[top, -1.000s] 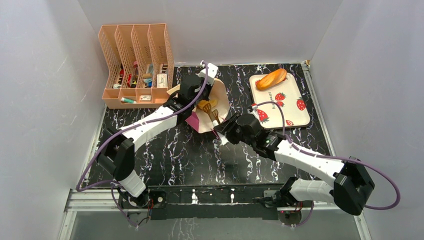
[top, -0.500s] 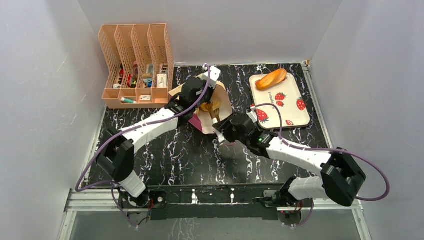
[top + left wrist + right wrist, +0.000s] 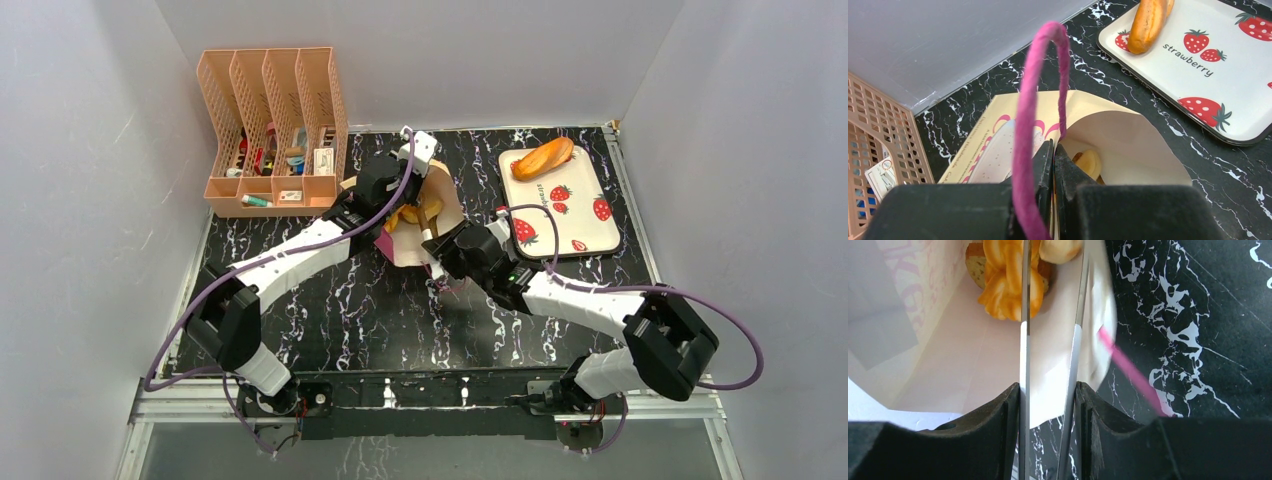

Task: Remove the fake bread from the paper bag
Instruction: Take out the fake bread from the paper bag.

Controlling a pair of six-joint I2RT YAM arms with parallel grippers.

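The paper bag (image 3: 440,205) lies tipped on the black marble table, its mouth open toward the right arm. My left gripper (image 3: 397,200) is shut on the bag's upper rim (image 3: 1075,107), and the pink string handle (image 3: 1025,125) loops over its fingers. Golden fake bread (image 3: 1008,285) lies deep inside the bag (image 3: 948,360) and also shows in the top view (image 3: 410,212). My right gripper (image 3: 447,248) is shut on metal tongs (image 3: 1025,340). Their two blades reach into the bag's mouth, tips at the bread. Another bread loaf (image 3: 543,157) lies on the strawberry tray (image 3: 590,225).
A peach file rack (image 3: 272,130) with small items stands at the back left, close beside the bag. The tray (image 3: 1198,85) sits at the back right. Grey walls close in the table on three sides.
The right arm has pushed the tongs down, further into the bag's mouth. The left gripper has shifted slightly while holding the rim.
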